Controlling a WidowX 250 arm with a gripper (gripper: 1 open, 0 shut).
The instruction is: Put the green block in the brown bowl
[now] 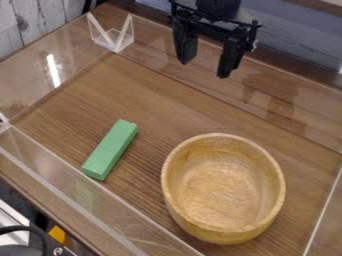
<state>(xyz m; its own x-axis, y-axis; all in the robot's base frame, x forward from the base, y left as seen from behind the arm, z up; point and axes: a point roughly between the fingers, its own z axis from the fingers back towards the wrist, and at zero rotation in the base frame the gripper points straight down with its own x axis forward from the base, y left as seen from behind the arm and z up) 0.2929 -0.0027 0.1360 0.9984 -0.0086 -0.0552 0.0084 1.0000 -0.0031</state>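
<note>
The green block lies flat on the wooden table, left of centre, its long axis running diagonally from near left to far right. To its right, near the front, stands the brown bowl, round, light wood, with nothing inside. My gripper hangs at the far side of the table, above the surface, well behind both the block and the bowl. Its dark fingers point down and stand spread apart with nothing between them.
Clear acrylic walls run around the table's edges, low along the front left. A clear plastic stand sits at the far left corner. Bare wooden tabletop stretches between the gripper and the block.
</note>
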